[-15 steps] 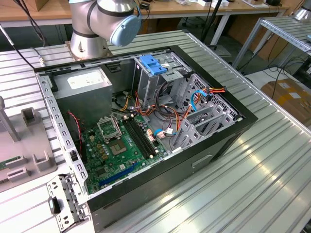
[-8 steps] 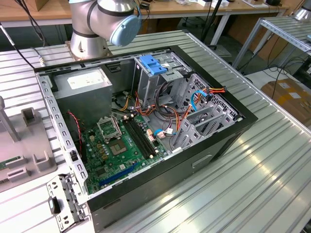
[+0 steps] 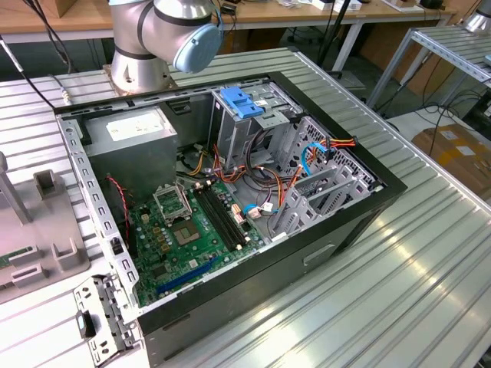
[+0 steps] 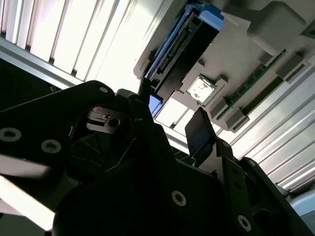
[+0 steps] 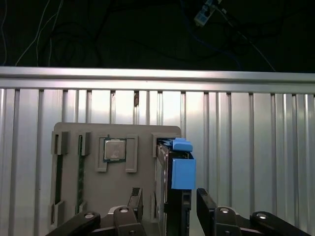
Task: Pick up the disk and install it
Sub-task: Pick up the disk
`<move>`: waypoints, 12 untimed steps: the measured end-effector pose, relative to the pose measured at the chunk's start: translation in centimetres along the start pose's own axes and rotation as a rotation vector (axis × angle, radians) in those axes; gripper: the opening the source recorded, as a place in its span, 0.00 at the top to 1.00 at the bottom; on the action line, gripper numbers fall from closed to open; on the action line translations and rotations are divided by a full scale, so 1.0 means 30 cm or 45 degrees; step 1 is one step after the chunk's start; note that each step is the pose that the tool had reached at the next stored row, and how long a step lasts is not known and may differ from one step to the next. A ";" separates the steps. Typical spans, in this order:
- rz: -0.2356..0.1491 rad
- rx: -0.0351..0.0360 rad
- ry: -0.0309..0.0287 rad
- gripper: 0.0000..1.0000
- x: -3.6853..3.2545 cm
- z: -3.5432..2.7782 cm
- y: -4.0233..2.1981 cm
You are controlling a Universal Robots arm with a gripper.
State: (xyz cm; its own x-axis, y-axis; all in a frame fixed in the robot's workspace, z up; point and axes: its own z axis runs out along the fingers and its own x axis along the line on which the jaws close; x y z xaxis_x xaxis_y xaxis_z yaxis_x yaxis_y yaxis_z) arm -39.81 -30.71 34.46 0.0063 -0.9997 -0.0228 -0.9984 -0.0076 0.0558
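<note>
The disk [image 5: 173,177] stands on edge in a slot of a grey holder block [image 5: 142,133], its bright blue carrier rail facing up. In the first wrist view my gripper [image 5: 169,192] is open, with one black finger on each side of the disk's near end and small gaps to both. In the second wrist view the disk [image 4: 183,49] lies just beyond the open gripper [image 4: 172,115], its blue corner showing between the fingertips. The open computer case [image 3: 230,192] with its metal drive cage [image 3: 253,123] shows in the exterior view.
The holder block [image 4: 236,54] also carries a processor chip [image 5: 114,150] and a memory stick [image 5: 80,182]. Inside the case are a power-supply box [image 3: 134,138], a motherboard [image 3: 192,230], loose cables [image 3: 307,161] and a light-blue latch [image 3: 242,102]. The arm's base [image 3: 165,31] stands behind.
</note>
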 end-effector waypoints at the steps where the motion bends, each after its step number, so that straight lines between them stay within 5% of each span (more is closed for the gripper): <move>1: 0.000 0.0000 -0.0004 0.44 -0.003 0.001 0.000; 12: 0.000 0.0004 -0.0056 0.44 -0.033 0.034 0.001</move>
State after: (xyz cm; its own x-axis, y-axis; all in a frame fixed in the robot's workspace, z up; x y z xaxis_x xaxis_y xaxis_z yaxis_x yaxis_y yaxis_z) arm -39.90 -29.71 33.46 0.0063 -0.9996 -0.0272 -0.9984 -0.0078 0.0556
